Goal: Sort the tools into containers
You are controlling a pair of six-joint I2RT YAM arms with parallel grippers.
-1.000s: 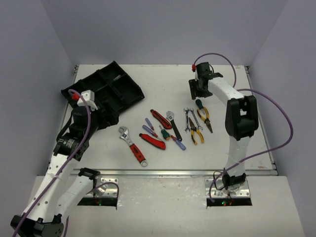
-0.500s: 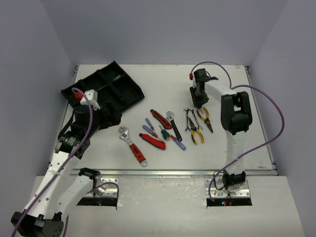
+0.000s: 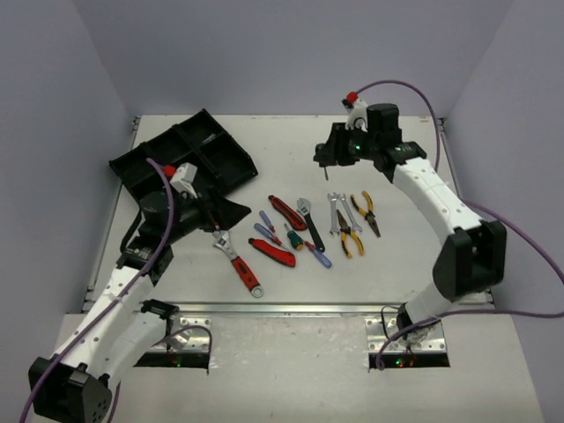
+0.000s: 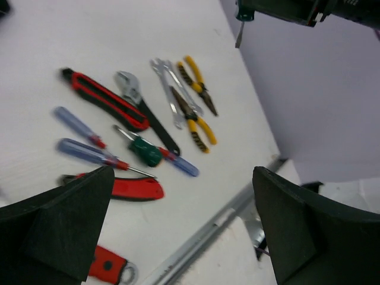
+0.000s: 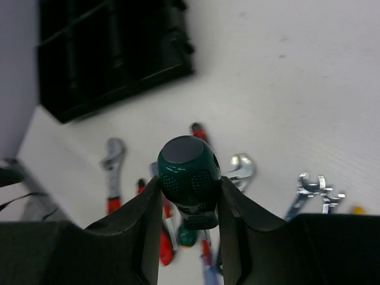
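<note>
Holding green screwdriver [image 5: 189, 169] clamped aloft in right gripper [image 5: 189, 199], left gripper [image 4: 183, 173] spread empty beside tray [image 3: 220, 159]; next, likely needs swinging left over a compartment.

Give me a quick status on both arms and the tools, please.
Right pincer shut on green-handled screwdriver, held above table. Left pincer open, empty, beside black plastic divided tray. Other tools unsorted on table; left arm overlaps tray's near end.

Dark green round-capped plastic screwdriver [image 5: 189, 166] in the black right hand [image 5: 190, 205]. Below the hand, on the white table [image 4: 148, 29]: red-and-black utility knives [image 4: 104, 100], yellow-handled steel pliers [image 4: 199, 127], silver metal spanners [image 4: 169, 83], translucent blue-handled screwdrivers [image 4: 77, 123].
</note>
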